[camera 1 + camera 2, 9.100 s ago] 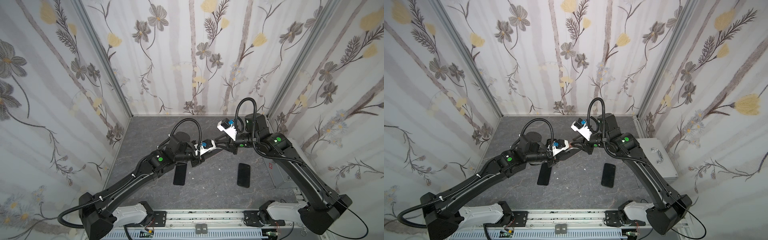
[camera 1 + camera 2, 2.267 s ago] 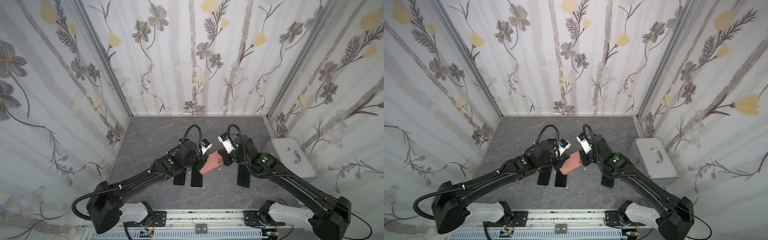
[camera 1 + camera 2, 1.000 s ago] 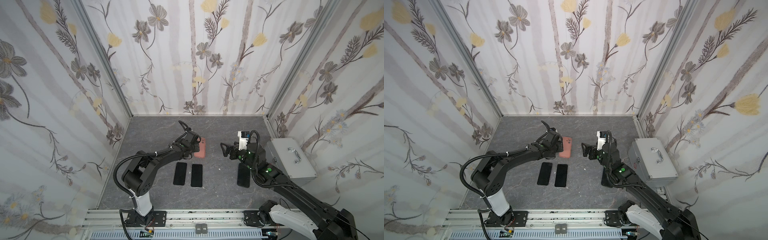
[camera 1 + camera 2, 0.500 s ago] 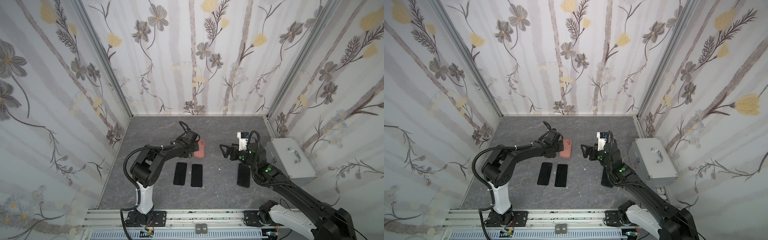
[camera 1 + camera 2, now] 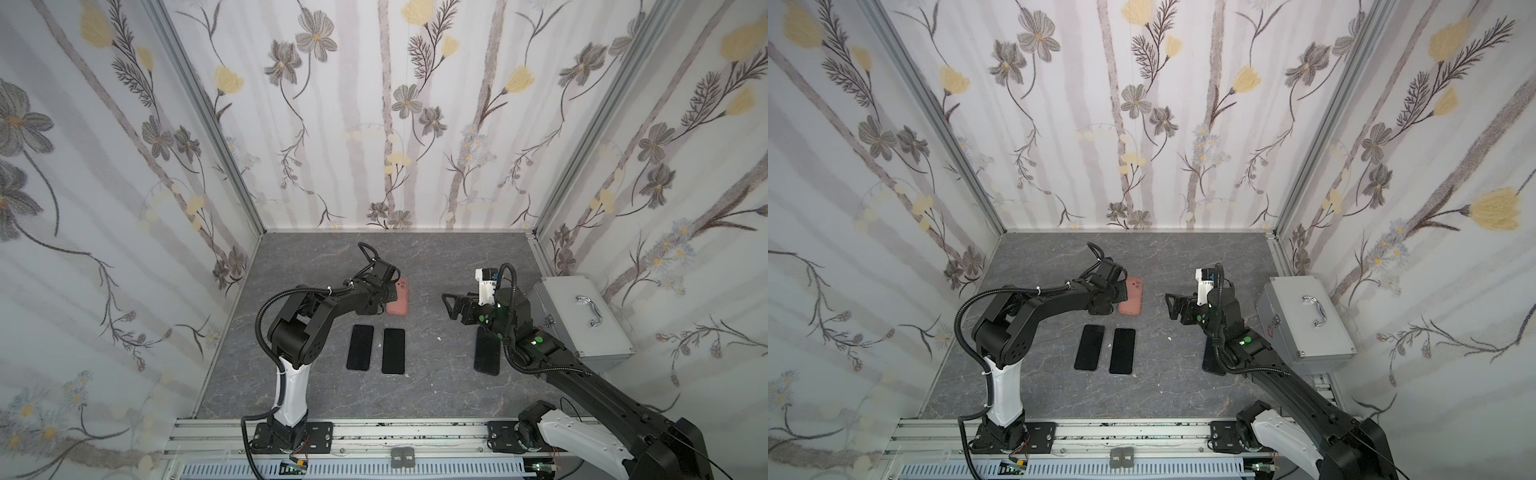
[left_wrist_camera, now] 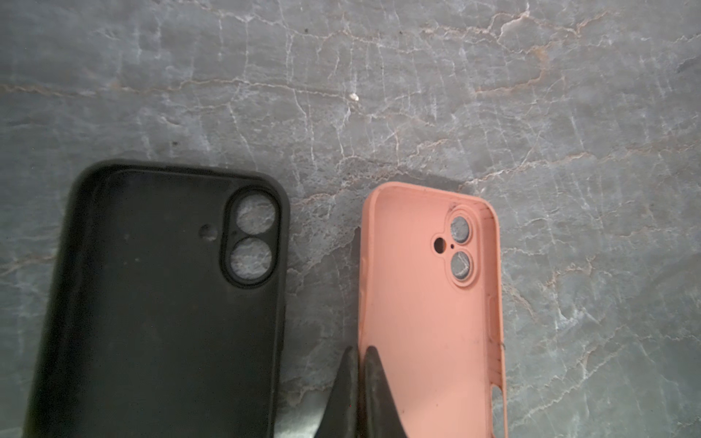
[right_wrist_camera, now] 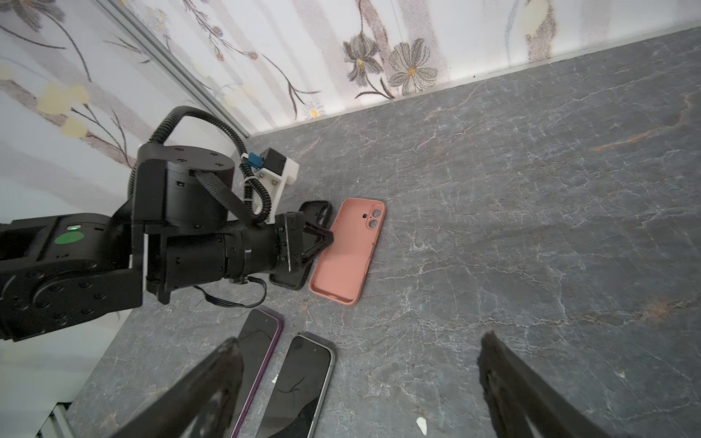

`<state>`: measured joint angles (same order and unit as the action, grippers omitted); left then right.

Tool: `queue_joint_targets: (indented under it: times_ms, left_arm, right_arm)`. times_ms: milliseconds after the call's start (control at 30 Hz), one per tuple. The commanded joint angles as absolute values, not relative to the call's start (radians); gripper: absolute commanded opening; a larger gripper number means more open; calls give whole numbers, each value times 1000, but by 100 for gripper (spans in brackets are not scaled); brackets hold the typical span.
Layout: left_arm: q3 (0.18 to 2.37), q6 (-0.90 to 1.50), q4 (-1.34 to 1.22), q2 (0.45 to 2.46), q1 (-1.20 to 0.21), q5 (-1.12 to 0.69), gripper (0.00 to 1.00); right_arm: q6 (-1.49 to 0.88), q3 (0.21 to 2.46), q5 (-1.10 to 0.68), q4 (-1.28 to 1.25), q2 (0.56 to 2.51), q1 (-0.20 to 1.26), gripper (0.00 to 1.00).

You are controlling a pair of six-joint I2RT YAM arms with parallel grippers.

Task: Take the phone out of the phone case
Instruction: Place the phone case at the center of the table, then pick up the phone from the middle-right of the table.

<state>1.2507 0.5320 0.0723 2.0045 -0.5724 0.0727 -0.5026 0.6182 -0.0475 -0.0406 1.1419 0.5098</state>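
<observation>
Down on the counter [image 5: 440, 249] now lies the pink case [image 5: 398, 296], which a couple of seconds ago hung in mid-air between the two arms. It rests flat and empty, hollow side up, just left of centre in both top views, beside a black case [image 6: 159, 303] that is also empty. The left pincer [image 6: 358, 383] sits at the pink case's long edge; its tips look nearly together, and I cannot tell whether they still pinch the rim or have just begun to let go. The right pincer [image 5: 451, 305] has pulled back toward centre right, jaws wide, holding nothing. Two phones [image 5: 376, 349] lie side by side, screens up, below the cases. A third phone [image 5: 486, 351] lies partly under the right arm. The pink case's phone looks freed; release and retreat seem to remain.
</observation>
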Motion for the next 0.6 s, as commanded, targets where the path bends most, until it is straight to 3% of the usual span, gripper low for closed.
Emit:
queue_joint_targets:
  times_ms: [0,167,400,567]
  left_arm:
    - [1261,547,68,2004,-572,110,18]
    - [1258,516,76,1941,-588,126,34]
    - [1205,456,76,1779,-718,249,48]
    - [1159,477,73,1708,-848,358,74]
  right_arm:
    - [-551,601,17,9,1150,500,96]
    - [-646,583,148,156,1122,490,98]
    - [-692,524,188,331,1071,406,100]
    - [-676,515,190,385,1119,375,100]
